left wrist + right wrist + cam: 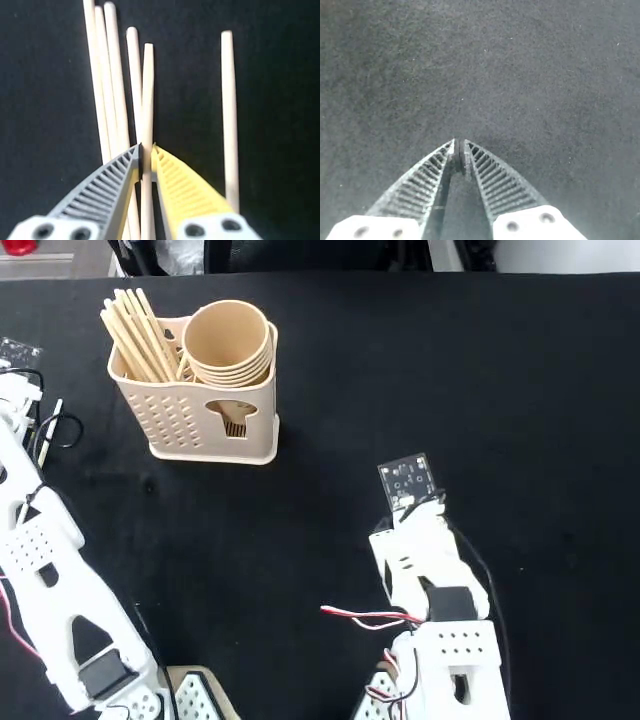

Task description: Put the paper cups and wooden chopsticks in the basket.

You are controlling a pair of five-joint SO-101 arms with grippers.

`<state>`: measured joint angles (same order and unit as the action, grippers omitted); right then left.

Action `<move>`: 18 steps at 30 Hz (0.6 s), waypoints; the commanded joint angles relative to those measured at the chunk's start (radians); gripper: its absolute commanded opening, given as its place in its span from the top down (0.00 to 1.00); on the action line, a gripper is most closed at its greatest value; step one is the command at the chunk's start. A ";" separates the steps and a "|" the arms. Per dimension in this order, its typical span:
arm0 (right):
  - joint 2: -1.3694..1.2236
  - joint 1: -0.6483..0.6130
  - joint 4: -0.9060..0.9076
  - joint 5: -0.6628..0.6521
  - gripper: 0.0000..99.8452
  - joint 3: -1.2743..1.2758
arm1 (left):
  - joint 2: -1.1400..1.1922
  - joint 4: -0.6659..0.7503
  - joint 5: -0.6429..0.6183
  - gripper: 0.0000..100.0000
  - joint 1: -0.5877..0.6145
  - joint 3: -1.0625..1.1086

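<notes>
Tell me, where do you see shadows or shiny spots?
High view: the basket leaves barely any visible shadow on the black cloth. Left wrist view: the chopsticks look bright against the dark cloth. Right wrist view: even light on the cloth, no glare.

The table has a black, matte, faintly speckled top that lies close beneath the right tool and spreads away on every side of it. Past the table's far edge, well apart from that tool, runs a grey strip with a small red object at its end. Further along that edge are dark shapes and a pale patch.
</notes>
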<state>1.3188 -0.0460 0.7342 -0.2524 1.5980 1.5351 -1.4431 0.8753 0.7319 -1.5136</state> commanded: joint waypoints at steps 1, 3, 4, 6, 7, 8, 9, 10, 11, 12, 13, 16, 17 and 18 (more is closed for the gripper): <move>0.013 0.011 -0.006 0.000 0.99 -0.035 | 0.127 -0.222 0.000 0.97 -0.001 -0.088; 0.013 0.009 -0.006 0.000 0.99 -0.035 | 0.123 -0.310 -0.026 0.97 -0.007 -0.170; 0.013 0.008 -0.006 0.000 0.99 -0.035 | 0.106 -0.315 -0.046 0.97 -0.018 -0.156; 0.013 0.008 -0.006 0.000 0.99 -0.035 | 0.032 -0.315 -0.098 0.97 -0.025 -0.154; 0.013 0.008 -0.006 0.000 0.99 -0.035 | -0.003 -0.316 -0.123 0.97 -0.025 -0.153; 0.013 0.008 -0.006 0.000 0.99 -0.035 | -0.026 -0.316 -0.147 0.97 -0.025 -0.148; 0.013 0.008 -0.006 0.000 0.99 -0.035 | -0.048 -0.318 -0.175 0.97 -0.027 -0.151; 0.013 0.008 -0.006 0.000 0.99 -0.035 | -0.064 -0.318 -0.206 0.97 -0.030 -0.154; 0.013 0.008 -0.008 0.000 0.99 -0.035 | -0.087 -0.318 -0.230 0.97 -0.033 -0.154; 0.013 0.008 -0.008 0.000 0.99 -0.035 | -0.118 -0.319 -0.255 0.97 -0.035 -0.153; 0.013 0.008 -0.008 0.000 0.99 -0.035 | -0.146 -0.319 -0.279 0.97 -0.035 -0.143; 0.013 0.006 -0.008 0.000 0.99 -0.035 | -0.213 -0.321 -0.393 0.97 -0.028 -0.125; 0.013 0.006 -0.008 0.000 0.99 -0.035 | -0.239 -0.321 -0.427 0.97 -0.031 -0.090; 0.013 0.006 -0.008 0.000 0.99 -0.035 | -0.261 -0.321 -0.450 0.97 -0.035 -0.048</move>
<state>1.3188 -0.0460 0.7342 -0.2524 1.5980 1.3679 -1.7484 0.5117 0.7104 -1.6226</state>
